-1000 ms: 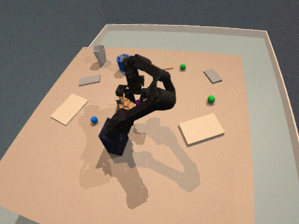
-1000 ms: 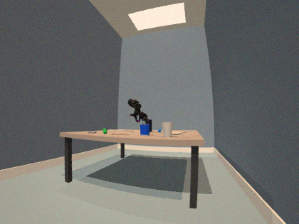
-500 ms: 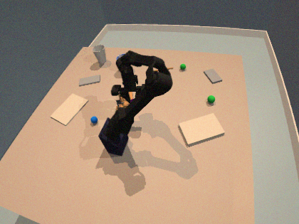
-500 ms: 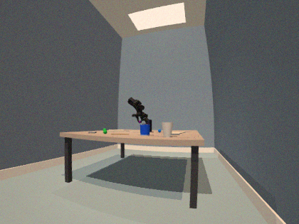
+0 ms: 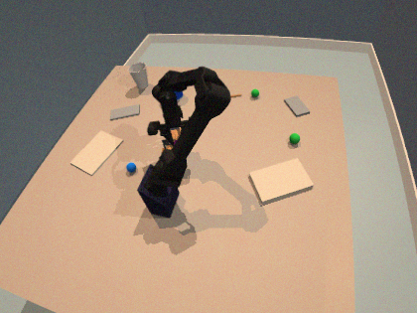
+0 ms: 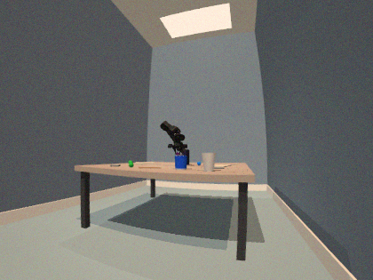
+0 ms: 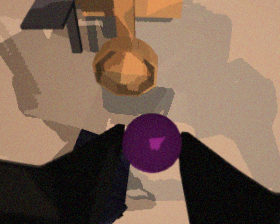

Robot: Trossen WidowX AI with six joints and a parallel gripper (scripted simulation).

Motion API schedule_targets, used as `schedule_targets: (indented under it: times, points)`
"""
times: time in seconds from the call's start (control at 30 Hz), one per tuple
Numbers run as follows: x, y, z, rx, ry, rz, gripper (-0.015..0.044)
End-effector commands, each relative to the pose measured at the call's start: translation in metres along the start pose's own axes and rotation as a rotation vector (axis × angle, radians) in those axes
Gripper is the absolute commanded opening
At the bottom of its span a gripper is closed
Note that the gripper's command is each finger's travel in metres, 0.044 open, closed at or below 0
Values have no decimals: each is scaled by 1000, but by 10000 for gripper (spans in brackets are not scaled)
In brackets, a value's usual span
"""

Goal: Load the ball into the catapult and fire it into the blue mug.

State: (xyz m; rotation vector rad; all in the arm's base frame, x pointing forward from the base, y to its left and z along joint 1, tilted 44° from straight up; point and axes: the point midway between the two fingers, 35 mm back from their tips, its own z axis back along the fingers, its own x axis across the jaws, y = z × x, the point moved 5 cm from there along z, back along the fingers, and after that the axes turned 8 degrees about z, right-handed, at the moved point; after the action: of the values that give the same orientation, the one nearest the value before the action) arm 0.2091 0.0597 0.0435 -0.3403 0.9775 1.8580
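My gripper (image 7: 152, 135) is shut on a purple ball (image 7: 150, 150), held between the two fingertips. In the wrist view the catapult's orange cup (image 7: 127, 67) lies just beyond the ball, a little to the left, and appears empty. The cup's arm runs up to the orange catapult frame (image 7: 162, 7) at the top edge. In the top view the orange catapult (image 5: 175, 134) is mostly hidden under the robot arm. The blue mug (image 6: 180, 162) (image 5: 179, 94) stands upright; in the top view the arm covers most of it.
A grey cup (image 5: 139, 77) (image 6: 209, 162) stands near the blue mug. A blue ball (image 5: 131, 167) lies left of the arm's base. Two green balls (image 5: 255, 93) (image 5: 294, 138) and a pale block (image 5: 281, 180) lie at the right. A pale flat slab (image 5: 96, 152) lies at the left.
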Motion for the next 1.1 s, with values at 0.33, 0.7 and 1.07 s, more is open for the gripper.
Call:
schedule_targets:
  times: [0.33,0.7,1.07]
  points:
    - [21,-18,-16,75,2,78,0]
    - [20,-22,-29,75,3,77,0]
    - [20,-24,-32,72,-1,71,0]
